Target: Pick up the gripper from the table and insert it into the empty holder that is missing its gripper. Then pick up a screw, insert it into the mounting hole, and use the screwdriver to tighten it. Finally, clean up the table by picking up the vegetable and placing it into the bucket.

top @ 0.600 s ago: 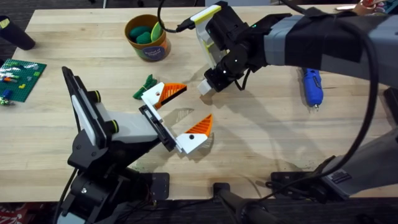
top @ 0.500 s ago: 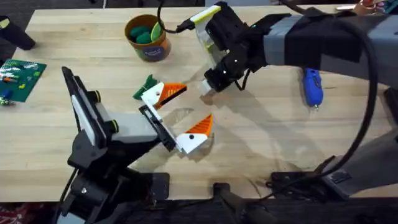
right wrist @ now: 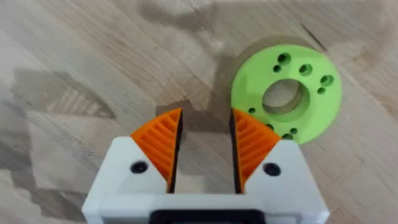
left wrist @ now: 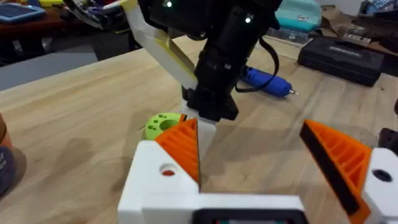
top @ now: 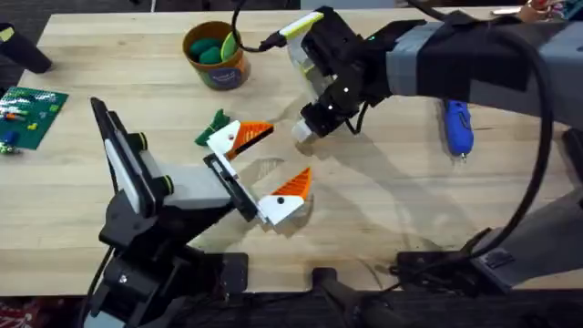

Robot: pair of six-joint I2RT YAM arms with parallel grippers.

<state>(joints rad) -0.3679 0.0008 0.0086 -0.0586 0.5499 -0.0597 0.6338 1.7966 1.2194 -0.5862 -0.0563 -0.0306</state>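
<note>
The bucket [top: 215, 56] at the table's far left already holds green pieces, yet the leafy vegetable [top: 211, 128] lies on the wood just beside the left claw [top: 273, 159], spread wide and empty. The right claw [right wrist: 205, 140], narrowly parted, hovers beside a green ring [right wrist: 286, 93]. The screwdriver [top: 455, 128] lies untouched; cleanup appears undone.

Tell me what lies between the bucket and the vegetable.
Nothing. In the overhead view, the stretch of table between the bucket and the vegetable is bare wood.
</note>
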